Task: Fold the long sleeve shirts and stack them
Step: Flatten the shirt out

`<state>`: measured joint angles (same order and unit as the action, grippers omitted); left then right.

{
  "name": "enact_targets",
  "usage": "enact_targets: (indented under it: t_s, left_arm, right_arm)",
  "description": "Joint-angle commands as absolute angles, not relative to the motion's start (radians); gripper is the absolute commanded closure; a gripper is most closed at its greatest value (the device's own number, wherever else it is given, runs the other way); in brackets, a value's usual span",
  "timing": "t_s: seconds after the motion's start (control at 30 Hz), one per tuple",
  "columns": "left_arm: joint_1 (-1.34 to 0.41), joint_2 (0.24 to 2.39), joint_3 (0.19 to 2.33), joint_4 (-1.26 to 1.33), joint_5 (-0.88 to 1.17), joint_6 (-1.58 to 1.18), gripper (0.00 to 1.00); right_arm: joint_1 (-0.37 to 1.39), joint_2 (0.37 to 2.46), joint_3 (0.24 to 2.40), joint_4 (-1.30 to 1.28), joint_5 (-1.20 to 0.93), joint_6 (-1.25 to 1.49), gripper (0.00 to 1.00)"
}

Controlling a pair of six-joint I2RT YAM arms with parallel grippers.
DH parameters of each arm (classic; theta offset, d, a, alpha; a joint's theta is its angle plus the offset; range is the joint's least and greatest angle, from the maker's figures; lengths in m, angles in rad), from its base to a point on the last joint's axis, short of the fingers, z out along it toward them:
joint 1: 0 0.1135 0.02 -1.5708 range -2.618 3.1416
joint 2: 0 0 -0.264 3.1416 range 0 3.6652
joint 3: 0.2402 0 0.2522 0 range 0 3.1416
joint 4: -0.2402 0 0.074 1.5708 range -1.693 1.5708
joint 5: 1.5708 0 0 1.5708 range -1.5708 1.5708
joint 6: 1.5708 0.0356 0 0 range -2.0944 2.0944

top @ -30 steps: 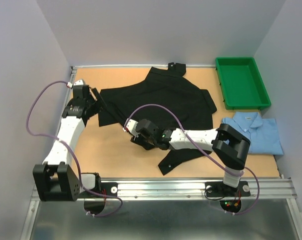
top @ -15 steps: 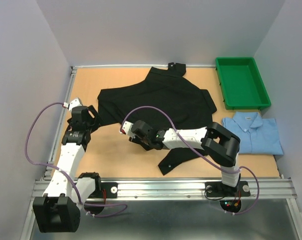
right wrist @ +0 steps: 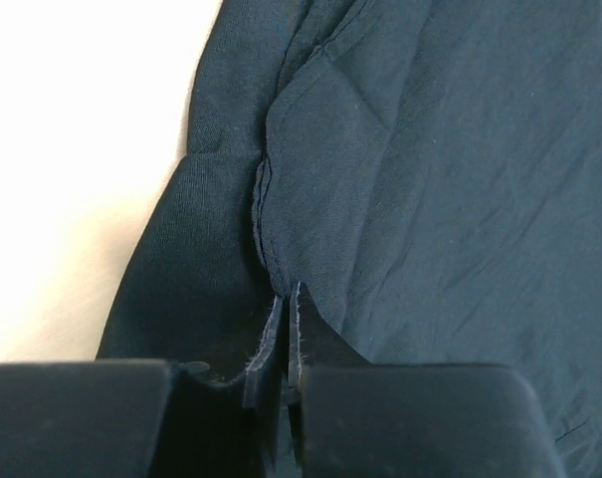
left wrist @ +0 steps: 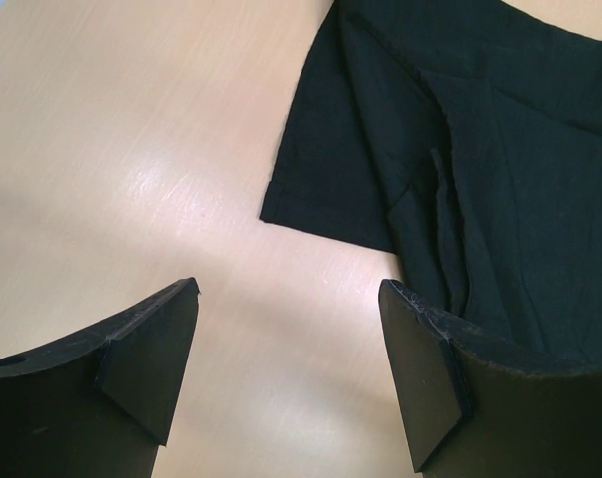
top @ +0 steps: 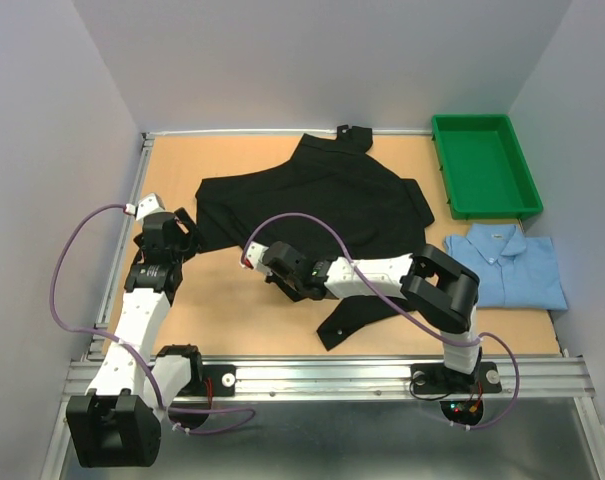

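Note:
A black long sleeve shirt [top: 322, 195] lies spread out on the wooden table [top: 232, 310], its collar at the right. A light blue long sleeve shirt [top: 509, 266] lies folded at the right. My right gripper [top: 270, 262] sits at the black shirt's near left edge. In the right wrist view it [right wrist: 284, 299] is shut on a fold of the black cloth [right wrist: 430, 179]. My left gripper [top: 185, 232] hovers open just left of the shirt. In the left wrist view its fingers [left wrist: 289, 299] stand wide over bare wood, beside the black shirt's hem [left wrist: 330, 199].
A green plastic tray [top: 485, 165] stands at the back right, just beyond the blue shirt. A loose black sleeve [top: 357, 318] trails toward the near edge under my right arm. Grey walls close in the table on three sides.
My right gripper has shut on the black shirt's edge. The left arm drew back from the shirt toward the near left, its jaws staying open.

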<state>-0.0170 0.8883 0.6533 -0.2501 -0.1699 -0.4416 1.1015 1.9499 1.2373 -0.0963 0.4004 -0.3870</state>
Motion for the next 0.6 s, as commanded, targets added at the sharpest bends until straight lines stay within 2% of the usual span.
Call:
enact_targets:
  t_s: [0.0, 0.2, 0.3, 0.37, 0.57]
  left_arm:
    - [-0.012, 0.861, 0.644, -0.206, -0.192, -0.423, 0.16]
    - [-0.012, 0.845, 0.673, -0.242, -0.144, -0.457, 0.16]
    - [-0.012, 0.845, 0.75, -0.305, -0.141, -0.48, 0.16]
    - [-0.012, 0.85, 0.817, -0.348, -0.153, -0.476, 0.16]
    - [-0.014, 0.861, 0.933, -0.433, -0.184, -0.457, 0.16]
  right_arm:
    - [1.114, 1.859, 1.298, -0.063, 0.384, -0.367, 0.98]
    - [1.12, 1.769, 1.33, -0.13, 0.17, -0.247, 0.99]
    - [1.138, 1.738, 1.353, -0.141, -0.088, -0.129, 0.99]
    - [1.146, 1.749, 1.367, -0.143, -0.237, -0.083, 0.99]
    - [1.215, 1.865, 1.437, -0.141, -0.442, -0.006, 0.99]
